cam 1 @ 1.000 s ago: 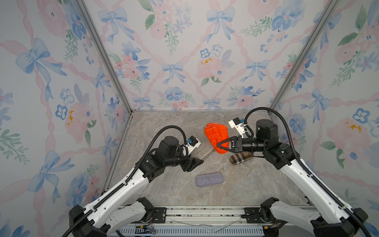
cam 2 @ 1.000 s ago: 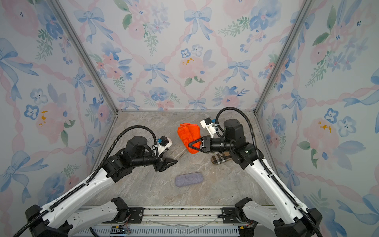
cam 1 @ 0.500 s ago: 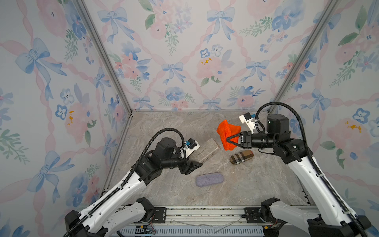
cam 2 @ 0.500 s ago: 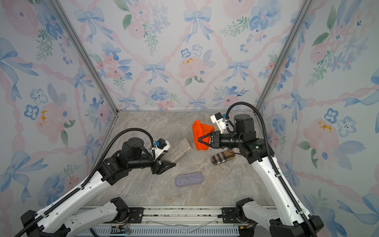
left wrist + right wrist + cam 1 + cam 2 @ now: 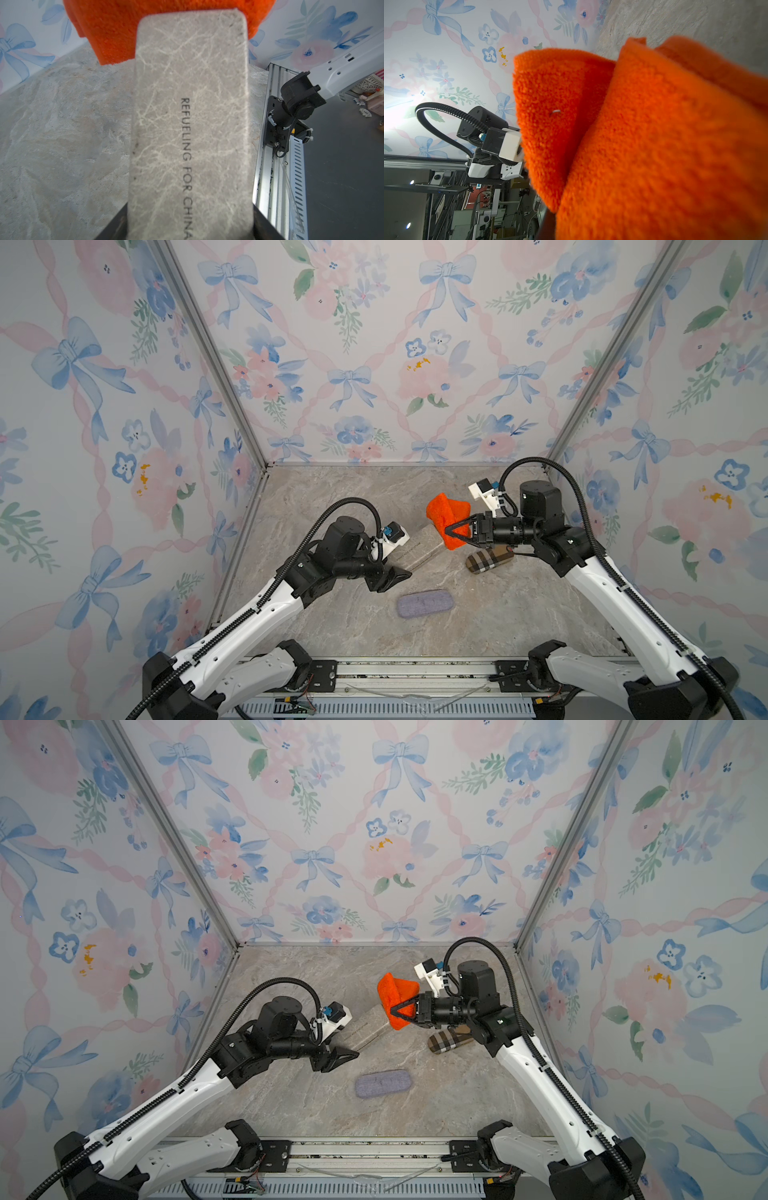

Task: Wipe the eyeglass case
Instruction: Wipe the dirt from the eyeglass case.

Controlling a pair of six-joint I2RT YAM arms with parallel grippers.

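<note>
A grey marble-patterned eyeglass case [image 5: 420, 549] [image 5: 365, 1028] with black lettering is lifted off the table, slanting up to the right. My left gripper [image 5: 404, 569] [image 5: 345, 1052] is shut on its near end, with a black finger on each side of the case [image 5: 191, 124] in the left wrist view. My right gripper [image 5: 451, 531] [image 5: 394, 1011] is shut on a folded orange cloth [image 5: 446, 510] [image 5: 395, 990]. The cloth [image 5: 654, 145] hangs at the case's far end [image 5: 108, 31]. I cannot tell whether it touches the case.
A plaid eyeglass case [image 5: 488, 561] lies on the table under my right wrist. A lilac felt case [image 5: 426, 603] lies near the front middle. Floral walls close in three sides, and a metal rail [image 5: 415, 672] runs along the front edge.
The right gripper pulled the cloth off the case to the right, then brought it back left to the case's far end. The left gripper kept hold of the case, shifting only slightly.
</note>
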